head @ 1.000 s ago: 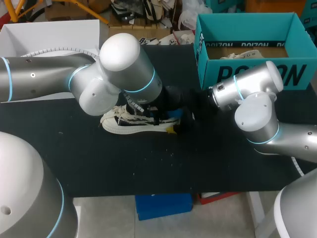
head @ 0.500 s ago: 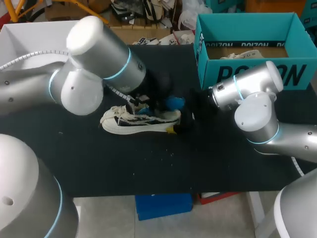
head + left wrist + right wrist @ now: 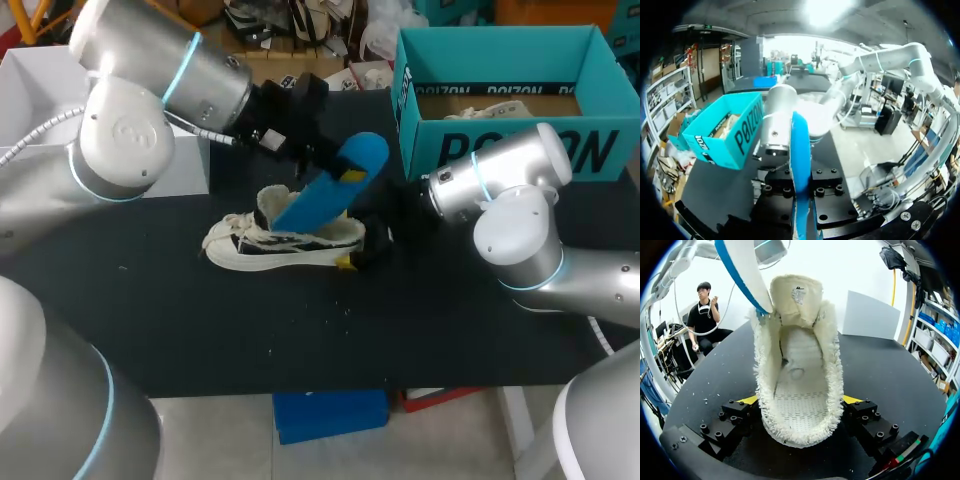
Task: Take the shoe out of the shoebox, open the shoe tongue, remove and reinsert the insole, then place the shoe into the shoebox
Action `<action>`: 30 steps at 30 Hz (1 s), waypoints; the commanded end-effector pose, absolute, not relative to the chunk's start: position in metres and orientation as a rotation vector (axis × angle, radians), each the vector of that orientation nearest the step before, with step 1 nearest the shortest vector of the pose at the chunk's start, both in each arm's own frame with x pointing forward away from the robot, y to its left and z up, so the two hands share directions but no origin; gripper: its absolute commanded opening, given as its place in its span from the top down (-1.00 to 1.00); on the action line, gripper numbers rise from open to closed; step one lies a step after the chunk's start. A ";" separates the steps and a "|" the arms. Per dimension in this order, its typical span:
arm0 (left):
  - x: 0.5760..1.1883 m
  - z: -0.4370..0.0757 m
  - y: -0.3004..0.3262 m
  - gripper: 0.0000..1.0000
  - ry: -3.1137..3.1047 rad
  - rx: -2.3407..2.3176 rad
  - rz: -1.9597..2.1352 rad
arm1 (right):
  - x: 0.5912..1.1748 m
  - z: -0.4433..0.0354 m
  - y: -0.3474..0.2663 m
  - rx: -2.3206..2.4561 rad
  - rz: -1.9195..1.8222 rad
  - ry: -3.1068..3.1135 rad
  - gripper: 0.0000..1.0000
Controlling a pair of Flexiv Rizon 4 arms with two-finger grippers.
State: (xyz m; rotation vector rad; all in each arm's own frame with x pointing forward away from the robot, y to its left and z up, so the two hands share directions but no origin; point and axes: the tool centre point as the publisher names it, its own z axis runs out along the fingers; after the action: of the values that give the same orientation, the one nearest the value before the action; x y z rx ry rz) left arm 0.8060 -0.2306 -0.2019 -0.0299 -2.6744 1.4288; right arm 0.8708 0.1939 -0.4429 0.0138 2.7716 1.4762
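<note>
Blue foam, the insole hangs tilted above the white shoe, clenched edge-on between the fingers of the left gripper. Its lower end sits close beside the raised tongue, though I cannot tell if they touch. Its free end points toward 8 o'clock, at the shoe's opening. The shoe rests on its sole mid-way across the black table, toe at 9 o'clock and heel at 3 o'clock. The right gripper grasps that heel, with a yellow tip pressed to each side of the fuzzy collar.

The risks, as I judge them:

- The insole is thin and springy and is gripped near one end, so a quick swing could flex it loose.
- On reinsertion, its leading end could catch on the tongue or collar and fold over instead of sliding flat to the toe.
- A hard push toward 9 o'clock could drag the shoe out of the right gripper's soft hold on the frayed fabric.
</note>
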 end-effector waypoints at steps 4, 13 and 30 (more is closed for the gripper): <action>0.814 -0.192 -0.218 1.00 -2.668 -0.059 1.382 | 0.870 -0.445 0.195 0.017 1.472 2.773 1.00; 0.814 -0.192 -0.218 1.00 -2.668 -0.059 1.382 | 0.870 -0.445 0.195 0.017 1.472 2.773 1.00; 0.801 -0.148 -0.203 1.00 -2.478 -0.013 1.608 | 0.870 -0.445 0.195 0.017 1.472 2.773 1.00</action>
State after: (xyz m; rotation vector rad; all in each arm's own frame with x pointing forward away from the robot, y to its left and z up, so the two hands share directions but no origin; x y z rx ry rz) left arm 0.8090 -0.2092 -0.1544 -0.0127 -2.4954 1.5666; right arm 0.8708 0.1938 -0.4430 0.0141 2.7716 1.4761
